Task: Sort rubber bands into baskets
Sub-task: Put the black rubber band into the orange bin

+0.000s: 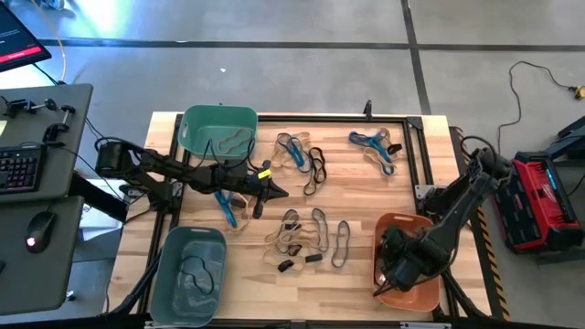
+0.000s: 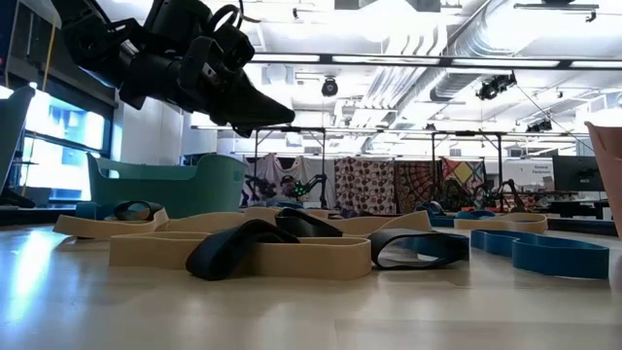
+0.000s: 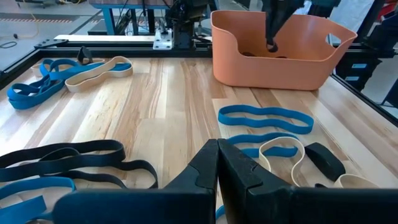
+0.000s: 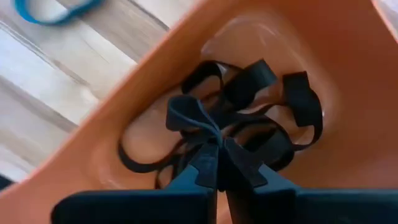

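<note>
Many rubber bands in tan, blue and black lie flat on the wooden table (image 1: 366, 196), most of them in a cluster (image 1: 306, 239) at the middle. The orange basket (image 1: 422, 294) stands at the near right, the teal-green basket (image 1: 219, 123) at the far left and the grey-blue basket (image 1: 187, 274) at the near left. My right gripper (image 4: 216, 152) points down into the orange basket (image 4: 348, 74), shut on a black rubber band (image 4: 189, 115). My left gripper (image 1: 281, 192) hovers shut over the table's middle, holding nothing. My right gripper pinches a bunched fold of the black rubber band (image 4: 208, 134) between its two fingertips, from above and pointing down. The band's loops spread out below the fingers, over other black bands (image 4: 292, 106) on the orange basket's floor. Whether it hangs clear of them I cannot tell.
A black metal frame (image 1: 416, 155) runs along the table's far and right edges. Blue and tan bands (image 1: 373, 146) lie at the far right and more (image 1: 297, 153) by the teal-green basket. A blue band (image 1: 226, 210) lies under my left arm. Bare wood shows along the near edge.
</note>
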You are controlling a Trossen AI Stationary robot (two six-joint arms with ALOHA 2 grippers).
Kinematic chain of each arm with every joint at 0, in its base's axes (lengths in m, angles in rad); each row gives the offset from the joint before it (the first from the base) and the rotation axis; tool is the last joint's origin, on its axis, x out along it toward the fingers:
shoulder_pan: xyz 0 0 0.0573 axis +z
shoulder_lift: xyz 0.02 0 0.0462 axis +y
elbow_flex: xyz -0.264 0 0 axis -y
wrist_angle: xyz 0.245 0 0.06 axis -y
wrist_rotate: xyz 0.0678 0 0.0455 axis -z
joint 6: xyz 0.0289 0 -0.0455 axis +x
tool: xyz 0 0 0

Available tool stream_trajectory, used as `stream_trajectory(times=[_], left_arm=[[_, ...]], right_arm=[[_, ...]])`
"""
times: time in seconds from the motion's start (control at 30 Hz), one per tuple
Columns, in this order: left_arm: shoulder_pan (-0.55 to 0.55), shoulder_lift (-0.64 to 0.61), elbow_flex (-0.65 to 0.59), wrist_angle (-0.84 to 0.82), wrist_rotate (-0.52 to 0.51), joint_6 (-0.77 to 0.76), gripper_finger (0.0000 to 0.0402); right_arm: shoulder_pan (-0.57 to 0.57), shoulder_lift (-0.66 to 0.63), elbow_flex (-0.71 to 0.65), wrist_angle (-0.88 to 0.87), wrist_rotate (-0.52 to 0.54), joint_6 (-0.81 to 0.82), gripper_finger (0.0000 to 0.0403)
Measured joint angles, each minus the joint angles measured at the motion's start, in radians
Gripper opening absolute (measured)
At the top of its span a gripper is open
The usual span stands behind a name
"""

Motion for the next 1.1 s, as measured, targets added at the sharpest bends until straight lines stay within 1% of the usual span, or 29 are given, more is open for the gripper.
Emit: stream_trajectory(times=[0.27, 0.5, 0.67, 0.8, 0.9, 0.97, 1.03, 1.1], left_arm=[[0.0, 0.0, 0.0, -0.001, 0.0, 0.0, 0.0], [0.0, 0.0, 0.0, -0.001, 0.0, 0.0, 0.0], [0.0, 0.0, 0.0, -0.001, 0.002, 0.0, 0.0], [-0.001, 0.0, 0.0, -0.001, 0.004, 0.0, 0.0], [-0.001, 0.0, -0.001, -0.001, 0.004, 0.001, 0.0], [-0.001, 0.0, -0.001, -0.001, 0.004, 0.009, 0.0], [-0.001, 0.0, -0.001, -0.001, 0.004, 0.015, 0.0], [-0.001, 0.0, -0.001, -0.001, 0.004, 0.016, 0.0]], right_arm=[[-0.001, 0.073, 0.0, 0.021, -0.07, -0.033, 0.0045], [-0.001, 0.088, 0.0, 0.074, -0.104, -0.018, 0.0108], [-0.001, 0.087, 0.0, 0.067, -0.211, -0.002, 0.0149], [-0.001, 0.081, 0.0, 0.067, -0.24, -0.006, 0.017], [-0.003, 0.073, 0.019, 0.054, -0.23, -0.007, 0.0176], [-0.004, 0.072, 0.056, 0.042, -0.198, -0.01, 0.0176], [-0.006, 0.072, 0.102, 0.014, -0.131, -0.029, 0.0173], [-0.013, 0.071, 0.152, 0.006, -0.025, -0.058, 0.0167]])
